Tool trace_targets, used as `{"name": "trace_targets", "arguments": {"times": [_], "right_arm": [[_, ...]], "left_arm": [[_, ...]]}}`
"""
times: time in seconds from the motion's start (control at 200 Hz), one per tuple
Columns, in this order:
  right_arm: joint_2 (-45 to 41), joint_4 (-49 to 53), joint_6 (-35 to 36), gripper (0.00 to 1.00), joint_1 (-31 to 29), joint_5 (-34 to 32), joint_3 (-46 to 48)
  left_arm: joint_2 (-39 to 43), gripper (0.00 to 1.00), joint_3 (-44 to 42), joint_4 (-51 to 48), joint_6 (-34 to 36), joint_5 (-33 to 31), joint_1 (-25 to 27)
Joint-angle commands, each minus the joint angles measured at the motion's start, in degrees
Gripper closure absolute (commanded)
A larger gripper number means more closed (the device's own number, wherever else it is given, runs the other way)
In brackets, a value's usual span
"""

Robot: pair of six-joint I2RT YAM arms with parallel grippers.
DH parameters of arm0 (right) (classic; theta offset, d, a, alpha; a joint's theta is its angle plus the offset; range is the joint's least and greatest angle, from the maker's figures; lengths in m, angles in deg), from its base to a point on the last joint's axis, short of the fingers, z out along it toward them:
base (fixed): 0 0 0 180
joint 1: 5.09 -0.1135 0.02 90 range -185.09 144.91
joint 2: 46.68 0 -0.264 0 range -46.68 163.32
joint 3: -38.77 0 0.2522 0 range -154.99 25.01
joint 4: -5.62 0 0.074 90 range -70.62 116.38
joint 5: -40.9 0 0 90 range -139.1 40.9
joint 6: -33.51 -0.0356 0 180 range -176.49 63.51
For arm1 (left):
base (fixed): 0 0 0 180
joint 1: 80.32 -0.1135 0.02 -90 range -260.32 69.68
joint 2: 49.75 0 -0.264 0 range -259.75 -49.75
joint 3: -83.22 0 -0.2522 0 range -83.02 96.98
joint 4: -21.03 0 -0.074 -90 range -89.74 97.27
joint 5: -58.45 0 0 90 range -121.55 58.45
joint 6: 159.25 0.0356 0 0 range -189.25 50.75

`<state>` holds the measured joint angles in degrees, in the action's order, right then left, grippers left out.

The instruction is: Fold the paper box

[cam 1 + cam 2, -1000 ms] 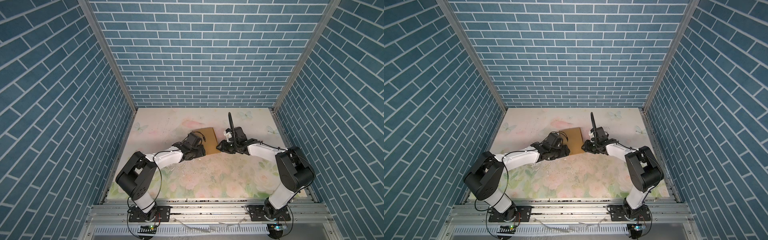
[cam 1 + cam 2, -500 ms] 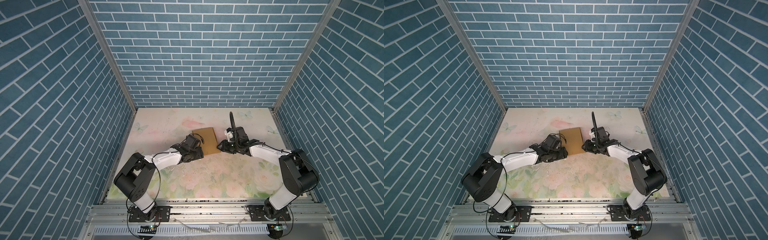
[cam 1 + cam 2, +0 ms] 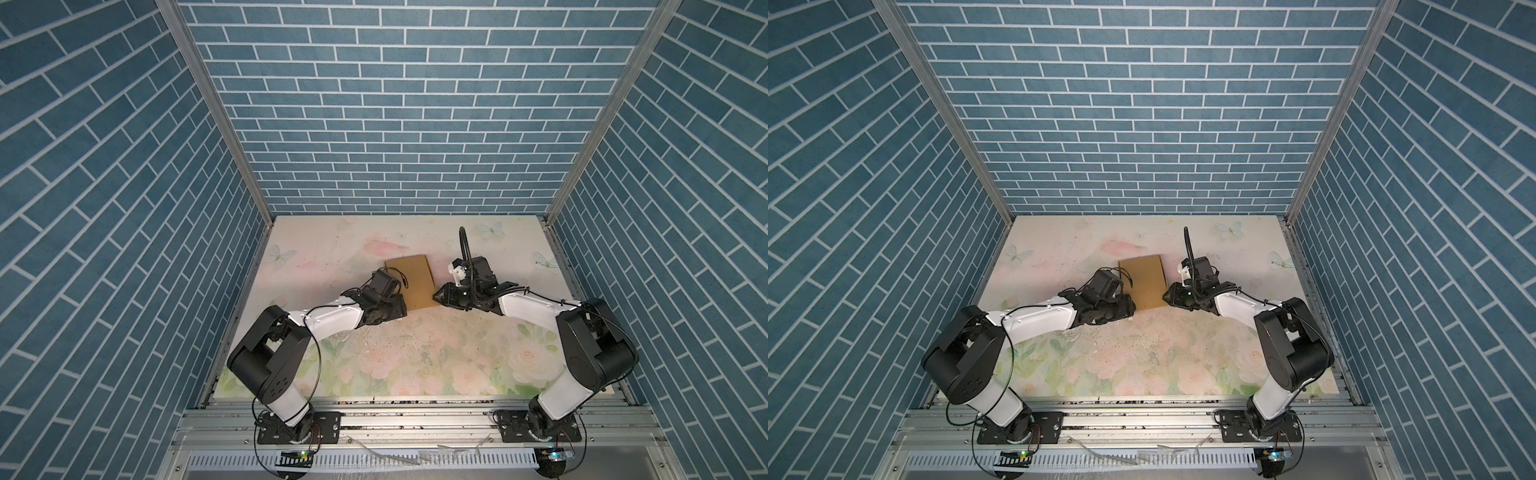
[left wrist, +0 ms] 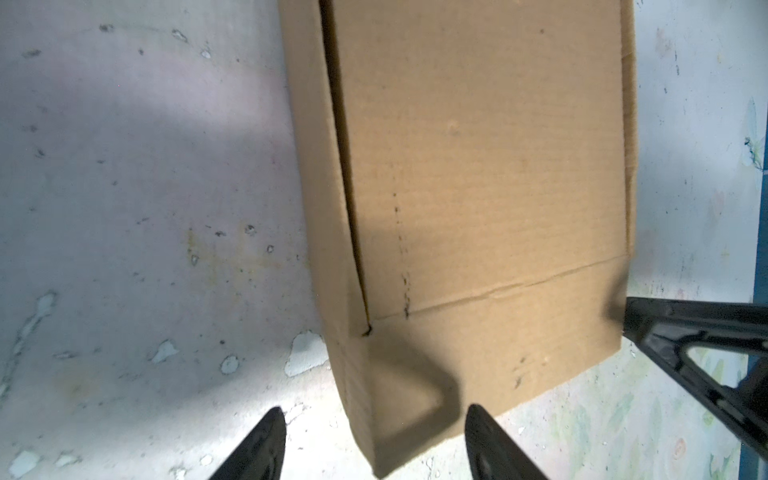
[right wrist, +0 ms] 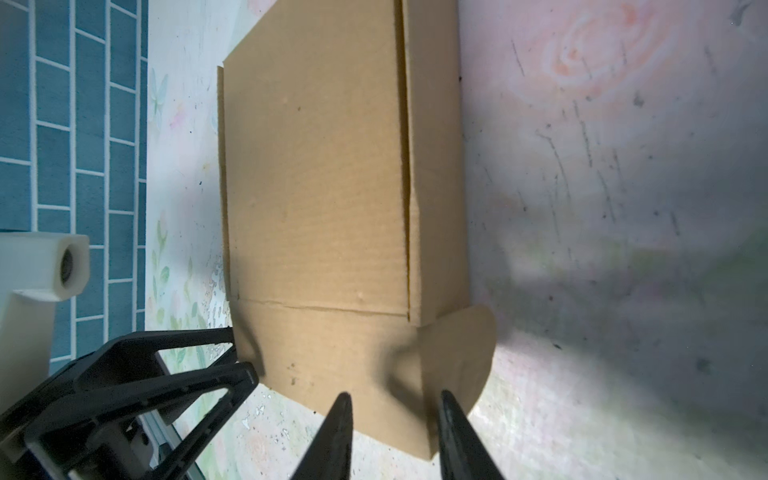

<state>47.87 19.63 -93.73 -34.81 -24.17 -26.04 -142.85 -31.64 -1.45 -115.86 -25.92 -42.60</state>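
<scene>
A brown cardboard mailer box (image 3: 409, 282) lies with the wide-spread left gripper (image 4: 374, 419) and narrower right gripper (image 5: 392, 401) straddling its near corners, neither clamped; an uneven squeeze could skid or crumple it.

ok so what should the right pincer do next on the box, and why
Probably close the right pincer on the round tab and tuck it in. The tab sticks out loose at the box corner that its open jaws straddle; the left pincer, also open, sits at the other near corner.
</scene>
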Motion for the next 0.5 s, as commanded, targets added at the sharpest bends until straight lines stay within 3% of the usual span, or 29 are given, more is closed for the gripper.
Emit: {"name": "trace_targets", "arguments": {"times": [0.0, 0.24, 0.495], "right_arm": [[0.4, -3.1, -2.7, 0.66, -0.4, 2.9, 1.2], [0.2, -5.2, -5.1, 0.68, -0.5, 4.6, 1.6], [-3.7, -3.0, -3.6, 0.69, -0.4, -2.0, 4.4]], "left_arm": [[0.7, 0.30, 0.3, -0.1, 0.4, 0.2, -0.1], [0.0, 0.30, 1.3, -0.1, 0.4, 0.3, 0.3], [1.1, 0.30, 1.3, -1.5, 1.2, -0.5, 0.3]]}}
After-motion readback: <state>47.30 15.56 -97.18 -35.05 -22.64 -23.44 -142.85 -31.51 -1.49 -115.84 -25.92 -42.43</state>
